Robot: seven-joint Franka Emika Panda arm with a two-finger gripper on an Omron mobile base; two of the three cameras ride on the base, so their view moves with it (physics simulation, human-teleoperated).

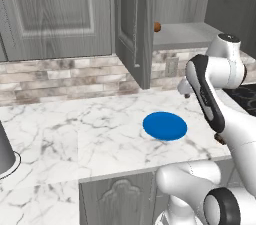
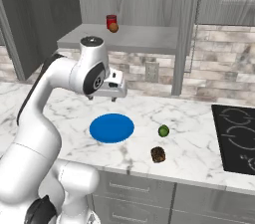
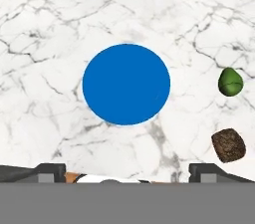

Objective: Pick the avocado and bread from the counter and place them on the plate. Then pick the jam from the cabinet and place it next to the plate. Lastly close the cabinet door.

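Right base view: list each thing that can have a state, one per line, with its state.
end effector: open, holding nothing, above the counter
plate: bare
avocado: on the counter, off the plate
bread: on the counter, off the plate
jam: upright on the cabinet shelf
cabinet door: open

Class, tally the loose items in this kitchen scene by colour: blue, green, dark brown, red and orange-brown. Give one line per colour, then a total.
Blue: 1, the plate
Green: 1, the avocado
Dark brown: 1, the bread
Red: 1, the jam
Orange-brown: 1, the ball
Total: 5
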